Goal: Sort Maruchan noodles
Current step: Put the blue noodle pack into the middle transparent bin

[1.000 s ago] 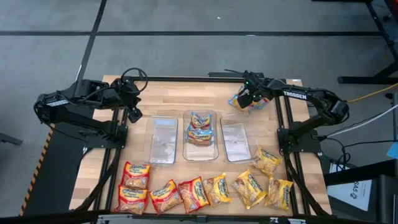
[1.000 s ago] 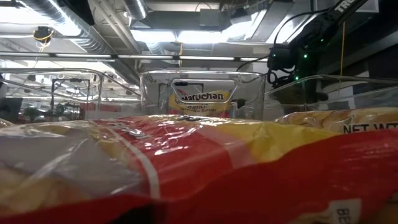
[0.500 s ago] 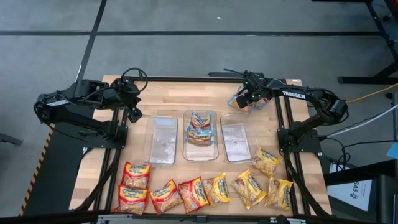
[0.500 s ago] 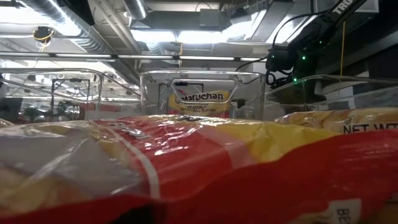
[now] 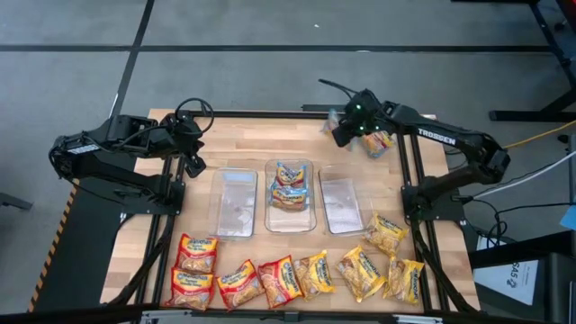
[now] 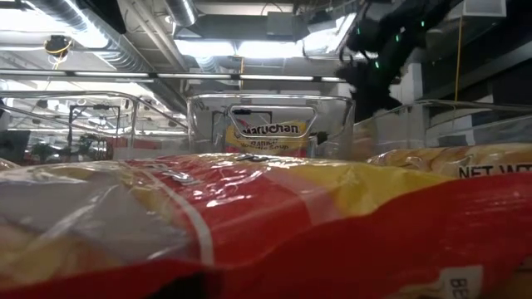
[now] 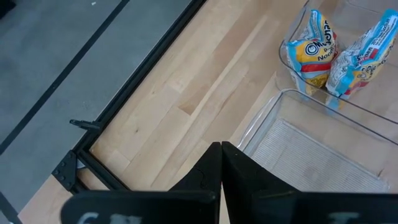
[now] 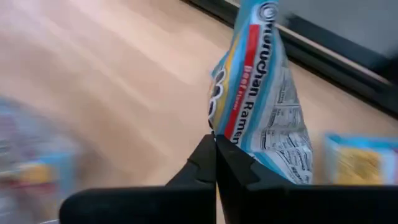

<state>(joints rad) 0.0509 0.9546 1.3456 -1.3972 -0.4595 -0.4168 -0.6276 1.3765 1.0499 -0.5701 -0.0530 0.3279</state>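
A blue-trimmed noodle packet (image 8: 264,99) hangs pinched in the closed right claw (image 8: 216,152) above the far right corner of the surface (image 5: 261,135); another blue packet (image 5: 379,142) lies just beside it. Two more packets sit in the middle tub (image 5: 290,222), with red and yellow packets (image 5: 297,274) in a row along the near edge. The left claw (image 7: 221,163) waits closed by the left tub (image 5: 234,203)

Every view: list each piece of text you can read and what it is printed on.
"TROSSEN": on the right arm, high view.
"Maruchan": on the packet in the middle tub, low view.
"Beef Flavor" and "Ramen": on the blue-trimmed packet pinched in the right gripper.
"NET WT": on a front packet, low view.
Packet print in the high view is too small.
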